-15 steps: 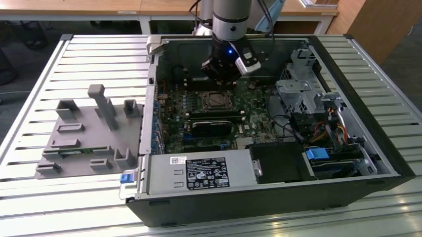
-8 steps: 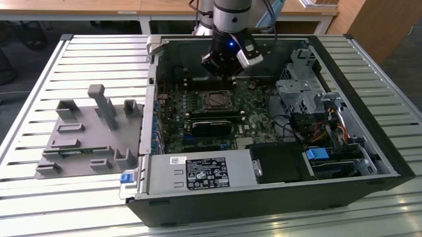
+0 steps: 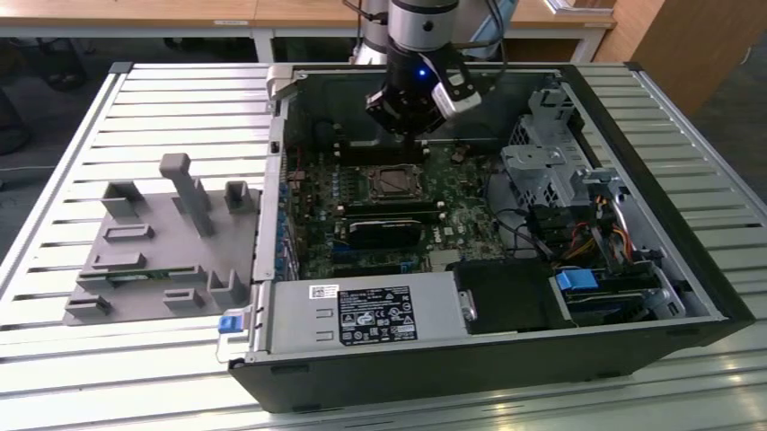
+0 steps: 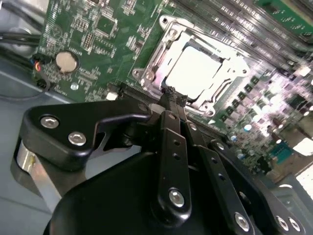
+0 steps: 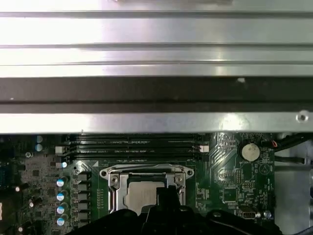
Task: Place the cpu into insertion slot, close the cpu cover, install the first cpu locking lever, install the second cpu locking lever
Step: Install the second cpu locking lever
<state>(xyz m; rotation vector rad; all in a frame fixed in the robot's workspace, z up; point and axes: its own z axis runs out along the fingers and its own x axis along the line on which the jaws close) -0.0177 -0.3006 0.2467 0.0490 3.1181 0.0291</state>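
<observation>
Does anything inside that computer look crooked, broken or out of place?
Nothing stands out. The cpu sits flat and square in the insertion slot, with the cpu cover lying level around it. The gripper hangs just above the socket's edge.

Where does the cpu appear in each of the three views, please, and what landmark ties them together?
Exterior view: the cpu sits in its socket on the green board, just below the end effector.
Second wrist view: the cpu lies just beyond the fingertips.
First wrist view: the cpu is partly hidden behind the fingers.
Shared landmark: the silver cpu cover framing it.
</observation>
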